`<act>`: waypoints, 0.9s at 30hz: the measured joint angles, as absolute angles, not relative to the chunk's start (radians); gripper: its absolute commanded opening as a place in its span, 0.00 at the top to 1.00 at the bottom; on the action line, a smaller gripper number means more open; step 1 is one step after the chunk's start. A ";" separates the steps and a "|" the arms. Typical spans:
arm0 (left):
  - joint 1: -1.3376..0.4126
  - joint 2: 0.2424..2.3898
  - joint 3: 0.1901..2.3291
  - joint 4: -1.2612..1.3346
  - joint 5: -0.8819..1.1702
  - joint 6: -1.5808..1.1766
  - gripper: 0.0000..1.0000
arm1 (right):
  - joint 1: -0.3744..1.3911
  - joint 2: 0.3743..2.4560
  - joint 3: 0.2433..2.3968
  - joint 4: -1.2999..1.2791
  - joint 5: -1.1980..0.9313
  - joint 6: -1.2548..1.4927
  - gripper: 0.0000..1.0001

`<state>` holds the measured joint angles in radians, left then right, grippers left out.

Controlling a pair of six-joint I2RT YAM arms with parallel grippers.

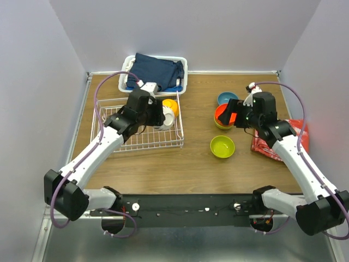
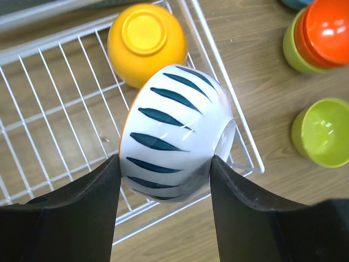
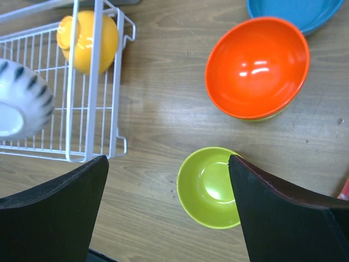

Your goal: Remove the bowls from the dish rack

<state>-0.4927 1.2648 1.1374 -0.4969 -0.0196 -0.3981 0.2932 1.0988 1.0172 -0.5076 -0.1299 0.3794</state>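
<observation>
White striped bowl (image 2: 175, 134) sits clamped between the left fingers (image 2: 65, 218) over the dish rack (image 2: 54, 39) — right fingers (image 3: 49, 213) spread wide above the desk (image 3: 163, 109).

no readable text, no labels, no brands, no numbers anywhere

Illumination is bright, diffuse and overhead. Specular highlights appear on the red-orange bowl (image 3: 256, 68), and a pale sheen on the table (image 3: 163, 117). Shadows are soft. Focus is uneven.
</observation>
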 measured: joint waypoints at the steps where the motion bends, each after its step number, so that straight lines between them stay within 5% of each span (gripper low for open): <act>1: -0.536 1.256 1.143 -0.496 -0.057 -0.351 1.00 | 0.293 1.103 1.037 -0.519 -0.129 0.380 0.00; 15: -0.964 1.139 1.061 -0.306 -0.360 0.206 1.00 | 0.293 1.282 1.355 -0.783 -0.150 0.430 0.00; 27: -1.242 1.240 0.893 0.011 -0.579 0.604 1.00 | 0.293 1.401 1.471 -0.968 -0.282 0.425 0.00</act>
